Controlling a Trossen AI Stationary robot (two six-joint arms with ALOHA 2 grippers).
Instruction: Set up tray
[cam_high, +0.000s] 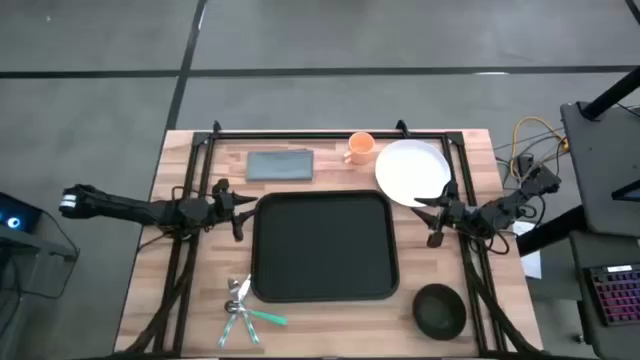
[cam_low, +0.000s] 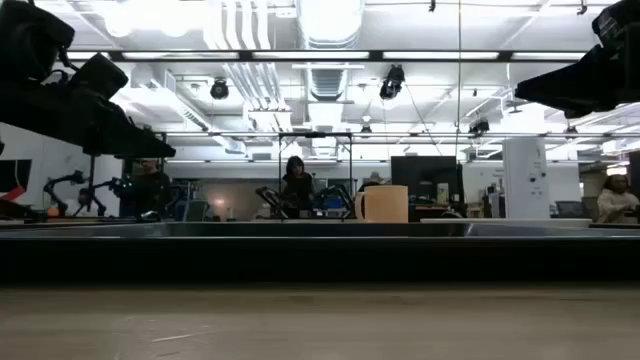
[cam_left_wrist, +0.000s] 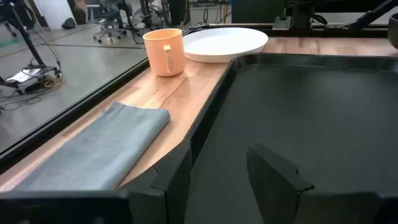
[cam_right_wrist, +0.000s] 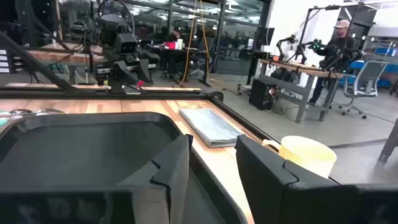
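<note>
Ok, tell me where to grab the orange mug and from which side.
Take the orange mug by its rim or wall from above. It stands upright and open-topped, with the white plate close on one side and the grey cloth on the other, so a sideways approach looks cramped.

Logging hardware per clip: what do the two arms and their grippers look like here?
Both arms are dark, slim and jointed. The left gripper and right gripper each have two black, flat, angular fingers, matte and unmarked. The left arm's outer end carries a white patch. Yellow and dark cables coil behind the right arm's base.
</note>
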